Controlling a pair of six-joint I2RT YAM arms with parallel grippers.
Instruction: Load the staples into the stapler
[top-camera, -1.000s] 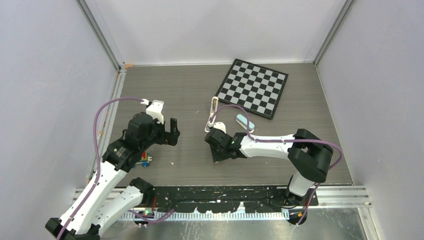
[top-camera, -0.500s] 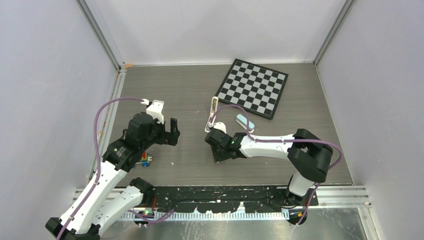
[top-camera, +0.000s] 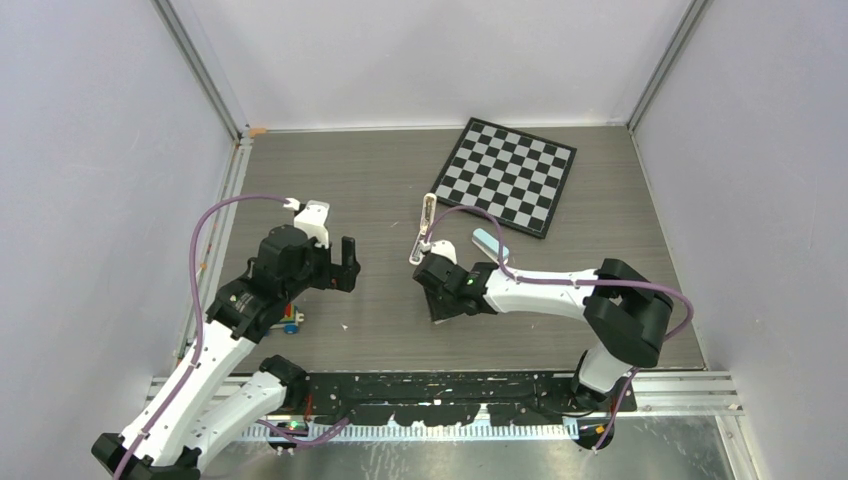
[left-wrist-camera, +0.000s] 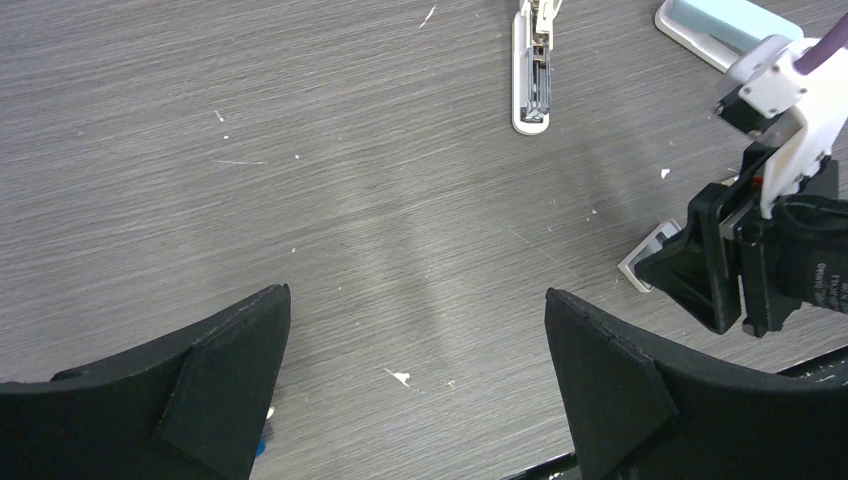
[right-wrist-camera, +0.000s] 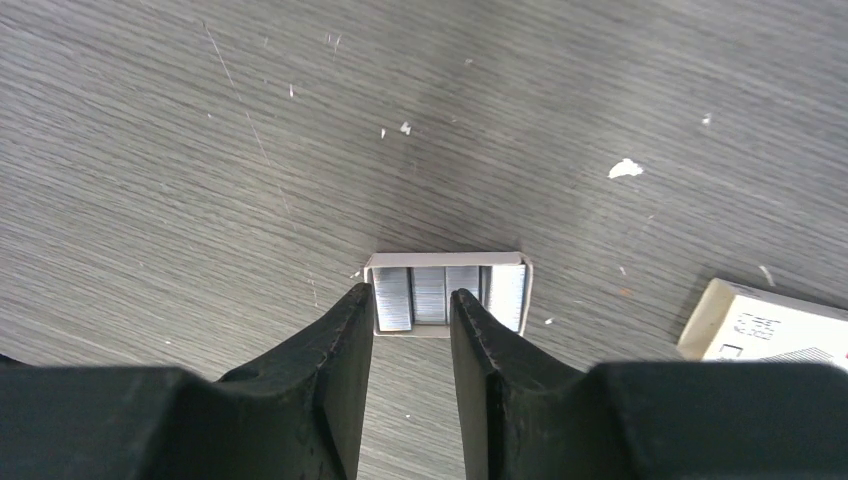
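Note:
The staples (right-wrist-camera: 447, 293) are several silvery blocks in a small open white tray on the table. Their white box sleeve (right-wrist-camera: 770, 328) lies to the right. My right gripper (right-wrist-camera: 411, 305) is open with a narrow gap, and its fingertips (right-wrist-camera: 360, 305) hang over the tray's near edge, straddling a block. In the top view the right gripper (top-camera: 437, 303) hides the tray. The white stapler (top-camera: 424, 228) lies opened out just beyond it and also shows in the left wrist view (left-wrist-camera: 532, 75). My left gripper (left-wrist-camera: 415, 330) is wide open and empty above bare table, left of the tray (left-wrist-camera: 645, 265).
A teal-and-white piece (top-camera: 490, 243) lies right of the stapler. A checkerboard (top-camera: 507, 176) sits at the back right. A small colourful toy (top-camera: 291, 320) lies by the left arm. Grey walls close in the table on three sides.
My right gripper has shifted slightly to the right over the staple tray. The left arm has barely moved.

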